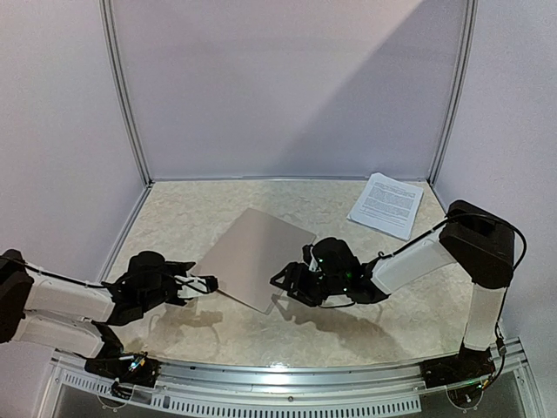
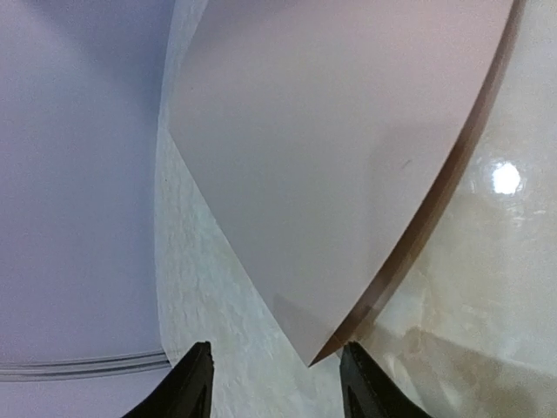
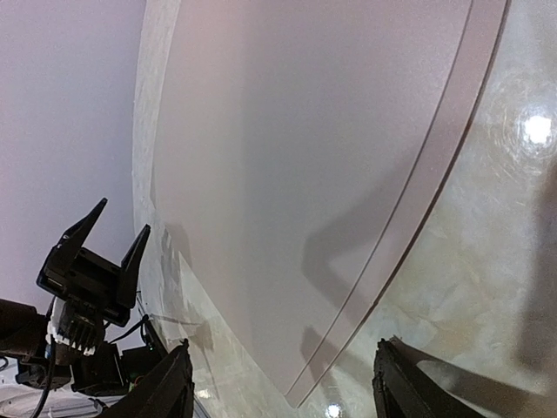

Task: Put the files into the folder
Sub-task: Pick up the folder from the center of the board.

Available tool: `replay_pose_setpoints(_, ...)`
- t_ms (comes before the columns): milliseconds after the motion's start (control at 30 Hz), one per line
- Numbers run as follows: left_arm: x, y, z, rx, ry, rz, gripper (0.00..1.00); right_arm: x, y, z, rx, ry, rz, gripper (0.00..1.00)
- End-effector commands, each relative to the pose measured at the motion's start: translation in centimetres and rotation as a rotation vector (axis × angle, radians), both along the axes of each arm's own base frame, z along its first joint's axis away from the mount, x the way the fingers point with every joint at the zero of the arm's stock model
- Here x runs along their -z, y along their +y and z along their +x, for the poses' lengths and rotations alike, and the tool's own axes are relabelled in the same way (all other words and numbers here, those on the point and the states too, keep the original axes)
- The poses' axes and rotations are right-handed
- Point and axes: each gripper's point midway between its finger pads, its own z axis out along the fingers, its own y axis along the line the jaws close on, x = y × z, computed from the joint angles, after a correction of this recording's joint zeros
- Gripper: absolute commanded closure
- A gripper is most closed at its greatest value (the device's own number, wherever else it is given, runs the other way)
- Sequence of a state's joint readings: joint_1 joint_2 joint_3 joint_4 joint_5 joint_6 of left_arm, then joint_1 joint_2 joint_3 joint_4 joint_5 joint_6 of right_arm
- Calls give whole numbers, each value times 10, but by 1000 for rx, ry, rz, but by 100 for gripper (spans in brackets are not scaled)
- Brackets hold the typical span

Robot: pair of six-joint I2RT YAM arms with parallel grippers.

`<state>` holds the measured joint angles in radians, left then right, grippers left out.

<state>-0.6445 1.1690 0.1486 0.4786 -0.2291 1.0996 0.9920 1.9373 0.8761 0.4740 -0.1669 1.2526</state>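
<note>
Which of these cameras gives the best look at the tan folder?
The top external view: it alone shows the whole folder, lying on the table. The left wrist camera sees a large part; the right wrist camera sees a larger part.

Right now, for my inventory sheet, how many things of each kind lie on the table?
Tan folder: 1
Stack of printed paper sheets: 1 (sheets within it cannot be counted)
Total: 2

The print on the files (image 1: 385, 205) is too small to read; both wrist views cut off the folder (image 2: 348, 157).
</note>
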Motion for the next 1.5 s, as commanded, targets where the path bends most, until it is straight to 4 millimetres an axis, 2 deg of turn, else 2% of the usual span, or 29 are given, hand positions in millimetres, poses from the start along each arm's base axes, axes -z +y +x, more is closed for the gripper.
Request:
replay_pose_setpoints(0,5,0,7,49,-29,96,48,18,-6,3,14,17,-54,30)
replay_pose_setpoints(100,1,-4,16,42,-63,91,50,19,-7,3,8,12,-60,30)
replay_pose_setpoints(267,15,-2,23,24,-82,134,52,20,-8,3,8,13,-63,29)
replay_pose_setpoints(367,19,-1,25,17,-94,132,58,22,-10,3,11,13,-70,29)
replay_pose_setpoints(433,20,-4,25,16,-100,113,65,24,-11,2,14,18,-76,29)
replay_pose_setpoints(633,16,-9,24,16,-136,47,72,29,-13,4,31,36,-79,29)
replay_pose_setpoints(800,12,-15,30,24,-184,32,82,27,-14,9,57,41,-66,30)
replay_pose_setpoints(933,10,-18,29,36,-211,32,100,28,-17,10,76,62,-65,30)
replay_pose_setpoints(1267,11,-26,18,66,-177,5,100,13,-12,24,105,25,-35,35)
replay_pose_setpoints(1467,12,-28,16,65,-175,6,100,7,-10,34,109,-1,-3,52)
